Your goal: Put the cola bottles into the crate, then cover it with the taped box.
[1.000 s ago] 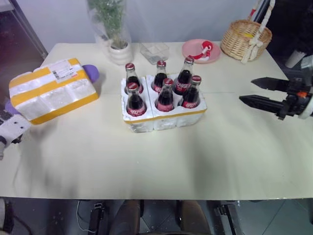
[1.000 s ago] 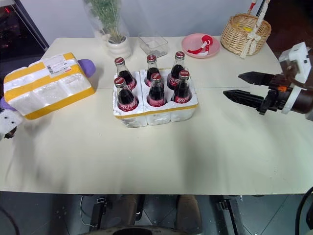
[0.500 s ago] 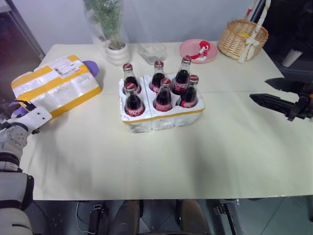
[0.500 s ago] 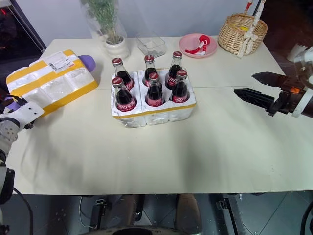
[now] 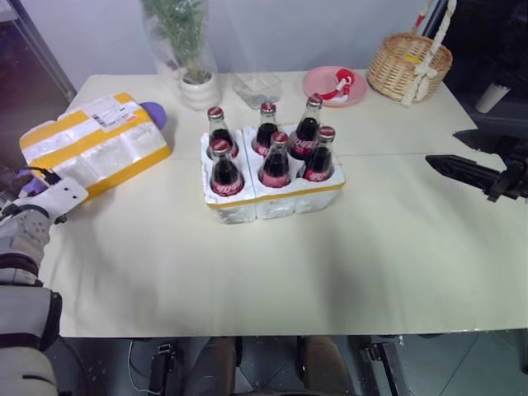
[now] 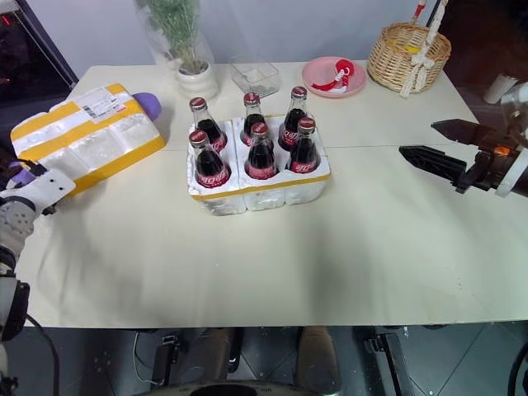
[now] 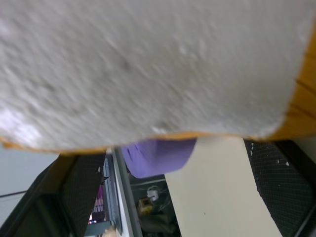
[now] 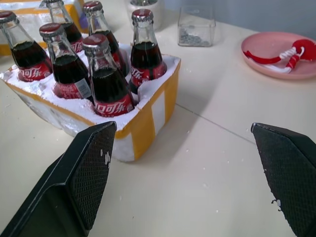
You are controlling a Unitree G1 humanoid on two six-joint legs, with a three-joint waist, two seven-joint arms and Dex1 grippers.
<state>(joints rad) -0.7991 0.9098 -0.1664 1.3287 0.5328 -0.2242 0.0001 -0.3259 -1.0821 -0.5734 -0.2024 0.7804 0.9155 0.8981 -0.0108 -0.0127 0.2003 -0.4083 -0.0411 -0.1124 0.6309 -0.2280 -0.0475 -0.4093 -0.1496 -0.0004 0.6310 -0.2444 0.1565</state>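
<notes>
Now the left hand [image 7: 163,207] has come in to the taped box [image 5: 92,147] at the table's left end, fingers astride its near edge, while six cola bottles [image 5: 276,157] stand in the crate [image 5: 272,194] mid-table and the right hand [image 6: 450,148] waits wide: covering comes next.

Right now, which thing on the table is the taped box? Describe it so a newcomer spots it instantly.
Start from the table and go to its far left edge, left of the crate with its six cola bottles. There lies the taped box, a long white foam block beside a small purple object. Broad yellow tape bands and a white shipping label on one end set it apart from the low crate.
</notes>
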